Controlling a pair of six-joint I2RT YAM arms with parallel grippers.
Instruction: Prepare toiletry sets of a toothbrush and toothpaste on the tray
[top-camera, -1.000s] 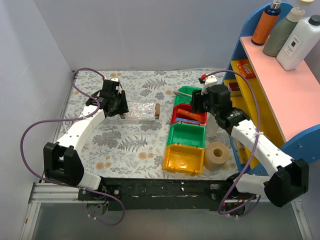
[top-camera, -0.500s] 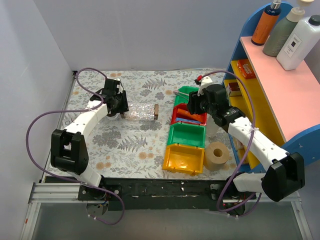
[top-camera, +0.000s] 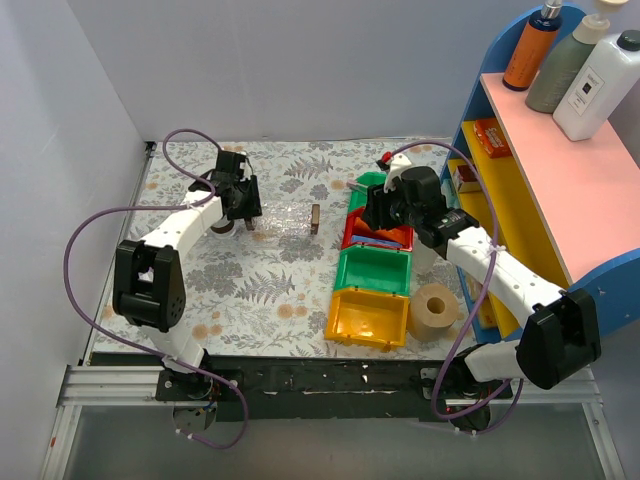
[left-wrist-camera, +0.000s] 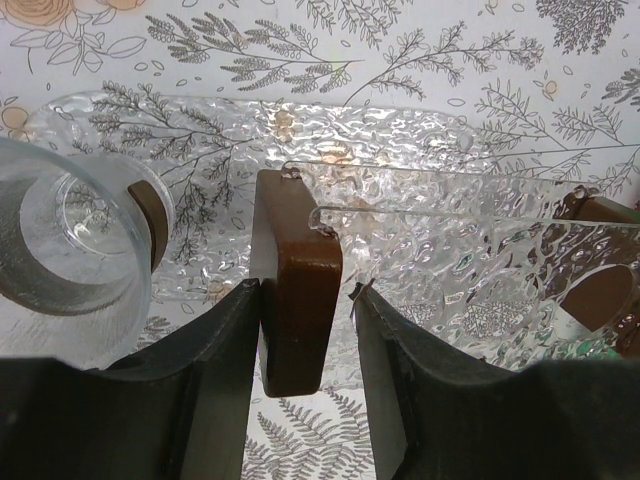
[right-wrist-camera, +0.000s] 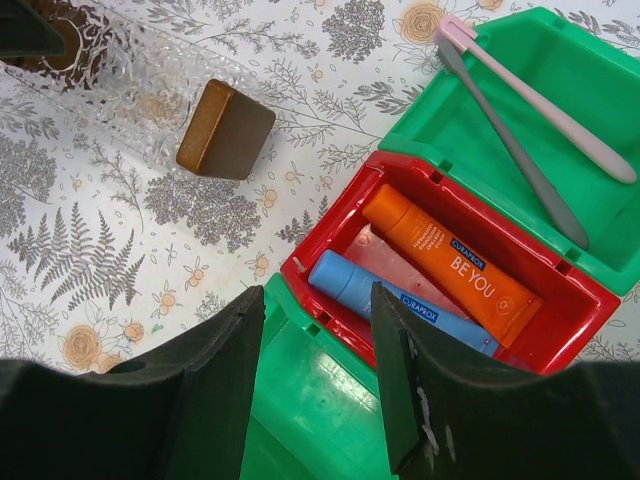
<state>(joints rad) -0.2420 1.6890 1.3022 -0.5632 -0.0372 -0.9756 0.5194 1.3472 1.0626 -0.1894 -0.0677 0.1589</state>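
The clear tray (top-camera: 285, 218) with brown end pieces lies on the flowered table. My left gripper (top-camera: 243, 213) is at its left end. In the left wrist view the jaws (left-wrist-camera: 305, 290) are shut on the tray's brown end piece (left-wrist-camera: 295, 270). My right gripper (top-camera: 375, 210) hovers open and empty over the near edge of the red bin (right-wrist-camera: 330, 225). The blue toothpaste (right-wrist-camera: 400, 300) lies in that bin beside an orange tube (right-wrist-camera: 450, 265). A pink toothbrush (right-wrist-camera: 545, 100) and a grey one (right-wrist-camera: 510, 140) lie in the far green bin (right-wrist-camera: 480, 190). The tray's other end piece (right-wrist-camera: 225, 130) shows in the right wrist view.
A clear glass cup (left-wrist-camera: 70, 240) stands just left of the tray. A near green bin (top-camera: 374, 268) and a yellow bin (top-camera: 367, 315) continue the row. A tape roll (top-camera: 434, 310) sits right of them. A blue-and-pink shelf (top-camera: 540, 170) with bottles stands at the right.
My left gripper has moved farther from the bases, and the tray has shifted slightly with it. My right gripper has moved left and a little nearer, over the red bin.
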